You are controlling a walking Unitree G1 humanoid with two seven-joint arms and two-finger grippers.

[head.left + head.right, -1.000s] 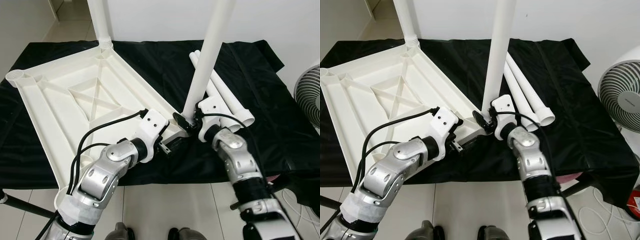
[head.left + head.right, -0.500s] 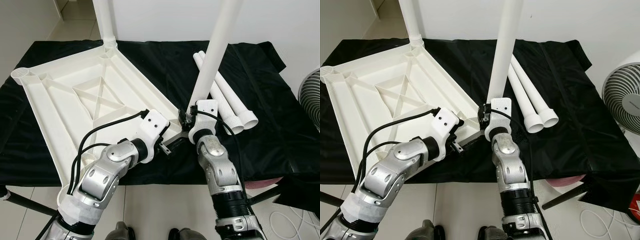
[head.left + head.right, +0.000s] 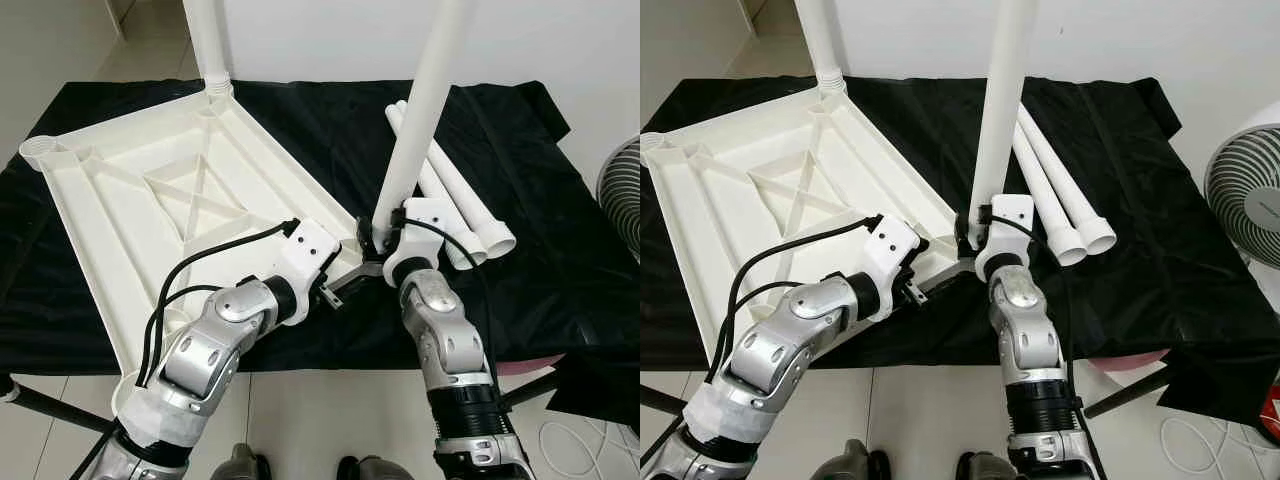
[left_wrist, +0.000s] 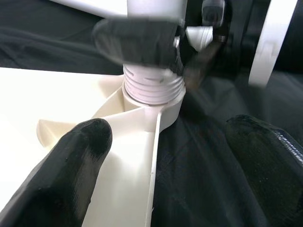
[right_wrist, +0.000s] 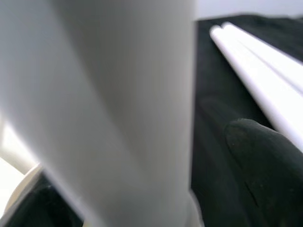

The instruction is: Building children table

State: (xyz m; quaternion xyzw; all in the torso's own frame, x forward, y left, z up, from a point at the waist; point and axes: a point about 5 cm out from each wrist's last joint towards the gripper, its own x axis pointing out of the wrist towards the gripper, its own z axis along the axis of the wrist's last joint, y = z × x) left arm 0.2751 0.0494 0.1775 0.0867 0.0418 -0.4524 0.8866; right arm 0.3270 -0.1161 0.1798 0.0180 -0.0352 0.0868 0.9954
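The right gripper [image 3: 378, 238] has its jaws open round the white leg [image 3: 420, 120], which stands in the corner hole at 3 o'clock of the upside-down tabletop [image 3: 150, 190], while the left gripper [image 3: 335, 290], jaws loose, steadies that corner.
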